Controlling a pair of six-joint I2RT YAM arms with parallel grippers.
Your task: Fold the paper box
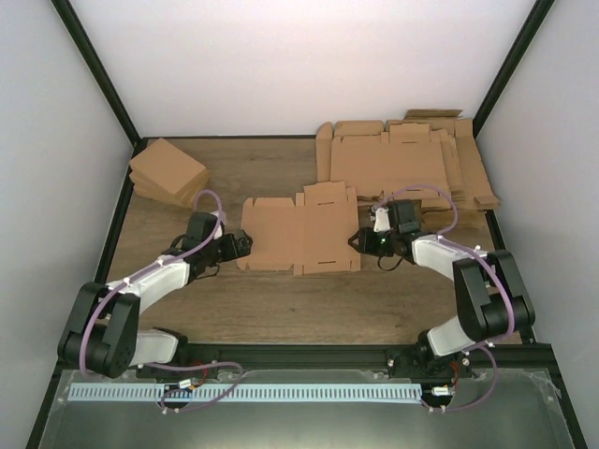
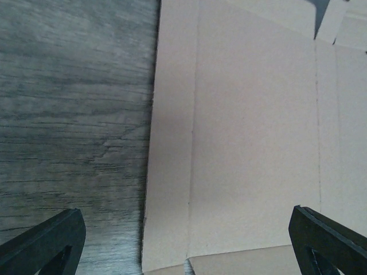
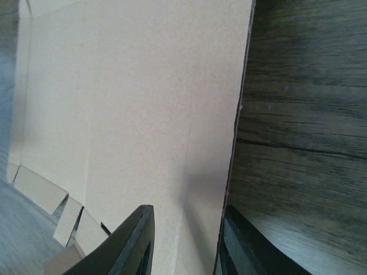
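The paper box (image 1: 299, 234) lies as one flat sheet of plain brown cardboard in the middle of the worktop (image 1: 281, 309), between the two arms. It is not yet folded; all its panels lie flat on the wood. The biggest part is a wide rectangular panel on the left side. To the right come narrower panels, and small tabbed flaps stick out at the far edge and at the near edge. Thin straight creases divide the panels. In the left wrist view, one crease runs parallel to the left edge, close beside it. The cardboard surface is matt and a little grainy.

The room is closed by pale plain walls (image 1: 299, 56) at the back and at both sides, with black frame posts (image 1: 94, 70) in the corners. The worktop is brown wood with dark grain lines. At its far right lies a thick pile of flat tabbed sheets (image 1: 402, 159), near the paper box. At the far left stands a smaller pile of brown boxes (image 1: 168, 171), well apart from it.

The left tool (image 1: 241, 245) is at the left edge of the sheet with its fingers spread wide, and it holds nothing. The right tool (image 1: 363, 241) is at the right edge. Its fingers stand a little apart, one over the cardboard and one over the wood, with the edge in the gap. Whether they touch the sheet I cannot tell.
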